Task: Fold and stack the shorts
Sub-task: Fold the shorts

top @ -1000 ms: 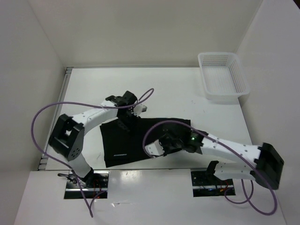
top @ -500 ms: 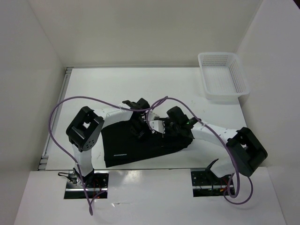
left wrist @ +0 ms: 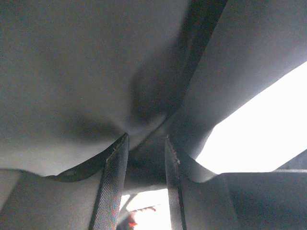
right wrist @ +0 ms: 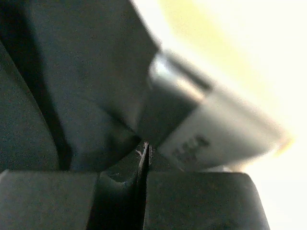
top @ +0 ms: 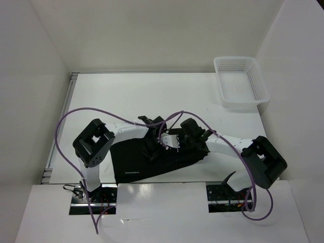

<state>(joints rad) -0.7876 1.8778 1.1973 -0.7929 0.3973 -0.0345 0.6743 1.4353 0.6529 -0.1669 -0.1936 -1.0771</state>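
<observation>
The black shorts (top: 132, 163) lie at the near middle of the table, with a small pale mark (top: 132, 172) near their front edge. My left gripper (top: 152, 150) is low on the middle of the cloth. Its jaws stand apart, and dark fabric (left wrist: 72, 72) drapes over and sags between the fingertips (left wrist: 115, 158). My right gripper (top: 172, 142) sits just to its right, shut on a pinched edge of the shorts (right wrist: 72, 76). Pale fibres show in the thin slit between its jaws (right wrist: 145, 149). A grey part of the left gripper (right wrist: 211, 124) shows right of the middle in the right wrist view.
A white mesh basket (top: 259, 87) stands at the far right corner of the table. White walls close in the table on the left, back and right. Purple cables loop over both arms above the shorts.
My right gripper swung from the shorts' near edge toward the far side and slightly right, carrying cloth along. My left gripper slid from the shorts' far edge to their centre. The shorts' right side reaches about as far as before.
</observation>
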